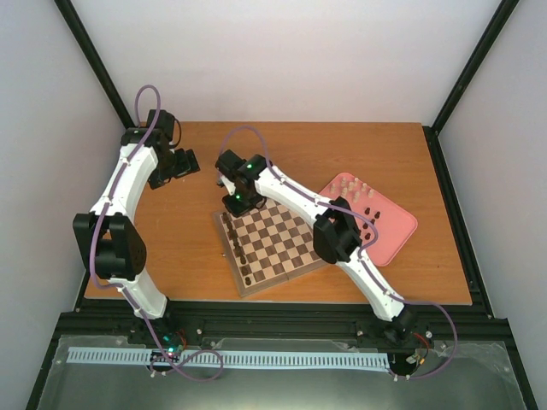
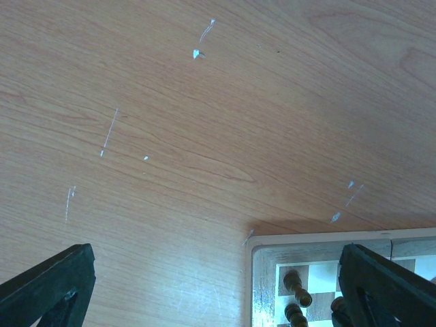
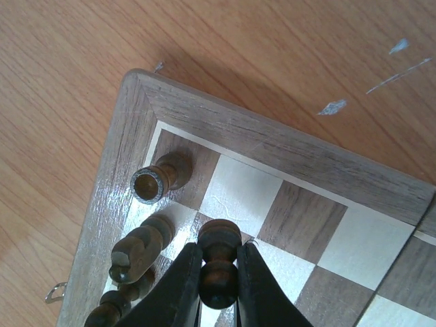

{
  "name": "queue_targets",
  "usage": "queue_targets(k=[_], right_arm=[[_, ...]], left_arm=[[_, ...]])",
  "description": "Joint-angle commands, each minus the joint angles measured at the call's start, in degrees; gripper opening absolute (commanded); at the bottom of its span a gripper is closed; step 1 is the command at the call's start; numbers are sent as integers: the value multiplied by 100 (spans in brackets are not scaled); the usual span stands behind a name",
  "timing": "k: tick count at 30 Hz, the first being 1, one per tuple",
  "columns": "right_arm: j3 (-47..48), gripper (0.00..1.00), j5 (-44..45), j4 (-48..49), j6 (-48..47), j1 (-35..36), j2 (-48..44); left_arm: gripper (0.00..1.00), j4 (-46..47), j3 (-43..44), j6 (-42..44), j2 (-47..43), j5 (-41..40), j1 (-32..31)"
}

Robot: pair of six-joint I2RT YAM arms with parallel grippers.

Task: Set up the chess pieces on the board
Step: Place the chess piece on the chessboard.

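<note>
The chess pieces (image 1: 240, 248) are shown partly set out. Seen from the overhead camera, a file of dark ones is lined along the left edge of the board (image 1: 278, 243), which lies at the middle of the worktop (image 1: 342, 145). Others, cream and dark, are gathered in the pink tray (image 1: 395, 232) just right of the board, apparently as the stock to be drawn from. The right end effector (image 1: 235, 203) is reached across to the board's far left corner, and the left end effector (image 1: 184, 162) is held off to the left, well apart from the board, presumably to leave the other arm room.

From the left wrist camera, the left end effector (image 2: 214, 255) is seen spread wide over bare wood with nothing between its fingers (image 2: 51, 283). Only a corner of the board (image 2: 262, 272) and a few dark figurines (image 2: 295, 285) are caught at lower right.

From the right wrist camera, the right end effector (image 3: 219, 252) is seen clamped on a dark round-headed piece (image 3: 219, 235), gripped at the stem and held upright, probably so that it can be stood squarely in the second row. It is placed just inside the corner, beside a tower-shaped piece (image 3: 160, 180) that occupies the corner square. Whether its base is touching the board cannot be told.
</note>
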Motion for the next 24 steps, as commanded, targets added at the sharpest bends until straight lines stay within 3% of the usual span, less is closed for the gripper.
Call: queue_targets(k=[1,24], right_arm=[[103,3,-126,-44,-66,54,124],[322,6,-89,-55,-22,62,386]], left_arm=[[100,29,5,11,-193,27,-38],[100,37,-39,45,-228,4,-39]])
